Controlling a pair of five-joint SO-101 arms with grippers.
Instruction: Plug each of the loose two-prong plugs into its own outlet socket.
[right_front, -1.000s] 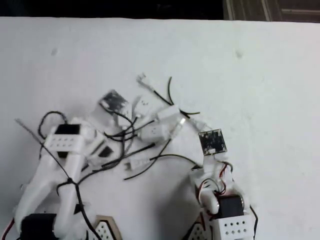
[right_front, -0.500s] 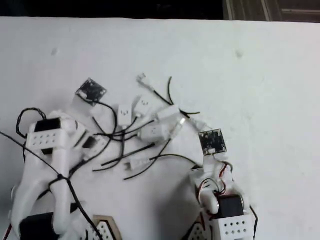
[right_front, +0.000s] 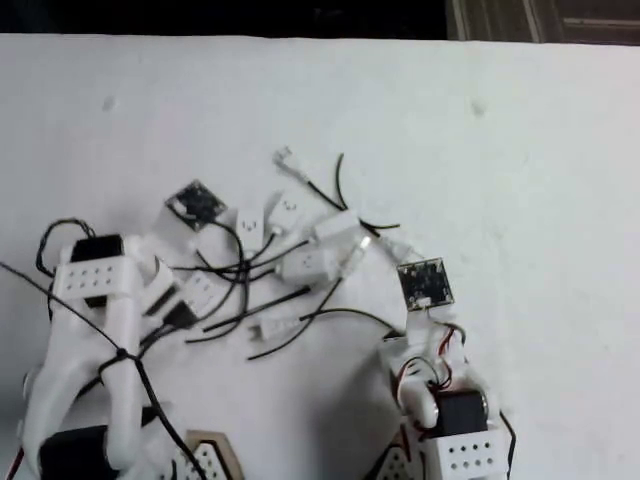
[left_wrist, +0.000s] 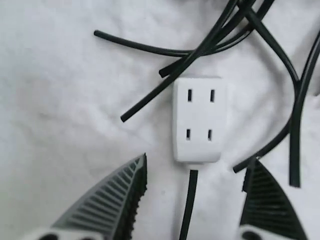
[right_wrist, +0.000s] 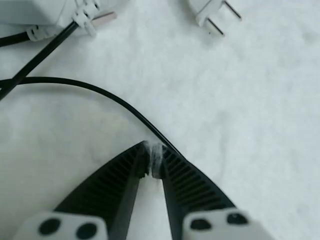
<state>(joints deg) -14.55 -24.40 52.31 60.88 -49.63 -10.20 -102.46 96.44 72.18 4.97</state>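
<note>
Left hand (left_wrist: 196, 162) spread wide at a white two-outlet socket block (left_wrist: 197, 122); right hand (right_wrist: 151, 162) pinched nearly closed at a thin black cable (right_wrist: 100, 92).
My left hand hangs over the white table (left_wrist: 60, 100) with its fingers far apart, their tips just short of the block's near end. The block lies flat with its slots facing up, and its own black cord (left_wrist: 189, 200) runs back between my fingers. Several loose black cords (left_wrist: 200, 50) cross at the block's far end. Farther right, my right hand's fingertips almost touch, and the cable runs right up to them. Whether it is gripped I cannot tell. Beyond them a white two-prong plug (right_wrist: 212, 15) lies loose on the table.
</note>
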